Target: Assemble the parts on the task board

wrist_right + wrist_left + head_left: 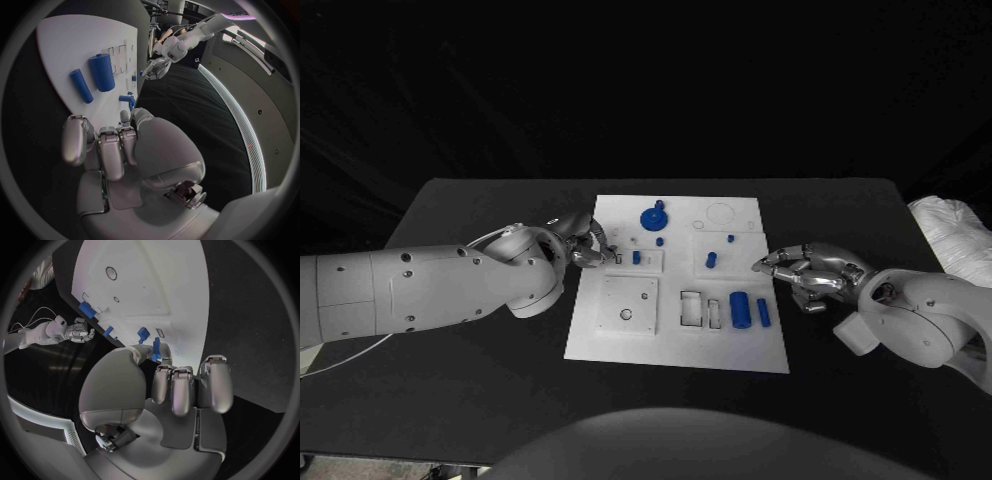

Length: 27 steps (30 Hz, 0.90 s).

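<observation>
Task board (pixel 678 330) matt white plastic; parts (pixel 740 309) smooth blue plastic; hands (pixel 808 277) glossy silver metal; table (pixel 473 390) matt blk.

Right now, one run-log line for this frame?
left hand: fingers pinch small blue part, board's left edge | right hand: curled, holds nothing, right edge | task board: two blue cylinders lying
</observation>
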Available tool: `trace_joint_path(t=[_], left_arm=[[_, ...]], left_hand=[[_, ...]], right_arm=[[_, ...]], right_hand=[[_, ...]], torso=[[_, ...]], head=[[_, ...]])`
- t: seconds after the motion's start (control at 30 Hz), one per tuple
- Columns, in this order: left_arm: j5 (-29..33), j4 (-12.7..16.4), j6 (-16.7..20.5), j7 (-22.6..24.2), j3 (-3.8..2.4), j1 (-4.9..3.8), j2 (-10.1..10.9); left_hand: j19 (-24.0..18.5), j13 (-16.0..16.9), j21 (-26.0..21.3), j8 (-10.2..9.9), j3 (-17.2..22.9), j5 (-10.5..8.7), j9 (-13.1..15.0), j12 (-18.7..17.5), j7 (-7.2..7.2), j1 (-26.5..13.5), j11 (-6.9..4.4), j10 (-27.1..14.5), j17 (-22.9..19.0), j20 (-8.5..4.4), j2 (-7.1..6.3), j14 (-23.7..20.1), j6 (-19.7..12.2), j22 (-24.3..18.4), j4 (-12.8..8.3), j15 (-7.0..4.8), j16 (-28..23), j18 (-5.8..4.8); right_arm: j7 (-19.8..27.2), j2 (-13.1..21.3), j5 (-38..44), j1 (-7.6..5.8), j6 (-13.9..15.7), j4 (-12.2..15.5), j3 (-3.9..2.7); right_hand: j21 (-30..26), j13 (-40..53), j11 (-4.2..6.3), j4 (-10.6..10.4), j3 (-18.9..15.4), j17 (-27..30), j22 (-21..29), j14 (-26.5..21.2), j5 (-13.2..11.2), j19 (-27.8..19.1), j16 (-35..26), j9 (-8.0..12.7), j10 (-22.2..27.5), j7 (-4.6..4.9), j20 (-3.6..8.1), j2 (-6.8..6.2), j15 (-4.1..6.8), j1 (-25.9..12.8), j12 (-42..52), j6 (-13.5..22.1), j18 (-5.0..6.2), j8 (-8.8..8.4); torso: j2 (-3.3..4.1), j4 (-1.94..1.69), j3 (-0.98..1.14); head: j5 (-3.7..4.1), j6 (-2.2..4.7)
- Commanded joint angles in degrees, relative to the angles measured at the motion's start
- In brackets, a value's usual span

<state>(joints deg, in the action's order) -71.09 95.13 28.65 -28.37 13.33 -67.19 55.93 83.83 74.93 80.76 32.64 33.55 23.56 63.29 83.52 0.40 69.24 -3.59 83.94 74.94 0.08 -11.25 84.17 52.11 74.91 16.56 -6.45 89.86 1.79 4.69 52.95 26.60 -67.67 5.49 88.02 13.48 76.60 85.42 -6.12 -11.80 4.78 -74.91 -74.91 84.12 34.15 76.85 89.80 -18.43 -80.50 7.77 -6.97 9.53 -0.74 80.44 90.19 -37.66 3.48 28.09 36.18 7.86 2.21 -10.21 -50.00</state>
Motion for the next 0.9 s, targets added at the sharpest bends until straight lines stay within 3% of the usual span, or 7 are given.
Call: trace_joint_path(t=[0.03,0.9], left_arm=[[0.8,0.3,-1.3,-1.1,-0.02,0.04,-0.1],[0.3,-0.9,-0.8,-0.4,-0.02,0.72,-1.5]], left_hand=[[2.8,8.5,0.0,0.2,0.4,-0.29,0.1,0.0,-0.31,0.2,-0.05,0.4,14.5,-0.08,0.03,5.7,0.5,12.4,0.1,-0.07,-0.3,0.23],[2.8,8.2,-0.2,0.2,0.9,-0.48,-0.1,-0.3,-0.28,-0.2,-0.05,0.2,14.4,-0.09,0.15,5.7,0.6,12.4,0.1,-0.08,-0.4,0.27]], right_arm=[[0.3,-0.1,0.2,0.05,-0.6,0.0,0.01],[0.4,-0.1,0.2,0.06,-0.6,-0.1,0.01]], right_hand=[[-0.2,4.6,2.89,0.0,0.4,-15.1,-9.7,5.9,-0.1,-0.4,0.2,-0.1,-9.5,0.17,0.16,-0.29,0.36,-0.3,-0.2,0.2,0.55,0.37],[-0.3,4.6,2.88,0.0,0.5,-15.1,-9.7,5.9,-0.1,-0.4,0.2,-0.1,-9.5,0.18,0.15,-0.37,0.35,-0.4,-0.2,0.3,0.56,0.38]], torso=[[0.01,-0.05,0.03],[0.04,-0.04,0.02]], head=[[0.0,0.0],[0.13,0.0]])
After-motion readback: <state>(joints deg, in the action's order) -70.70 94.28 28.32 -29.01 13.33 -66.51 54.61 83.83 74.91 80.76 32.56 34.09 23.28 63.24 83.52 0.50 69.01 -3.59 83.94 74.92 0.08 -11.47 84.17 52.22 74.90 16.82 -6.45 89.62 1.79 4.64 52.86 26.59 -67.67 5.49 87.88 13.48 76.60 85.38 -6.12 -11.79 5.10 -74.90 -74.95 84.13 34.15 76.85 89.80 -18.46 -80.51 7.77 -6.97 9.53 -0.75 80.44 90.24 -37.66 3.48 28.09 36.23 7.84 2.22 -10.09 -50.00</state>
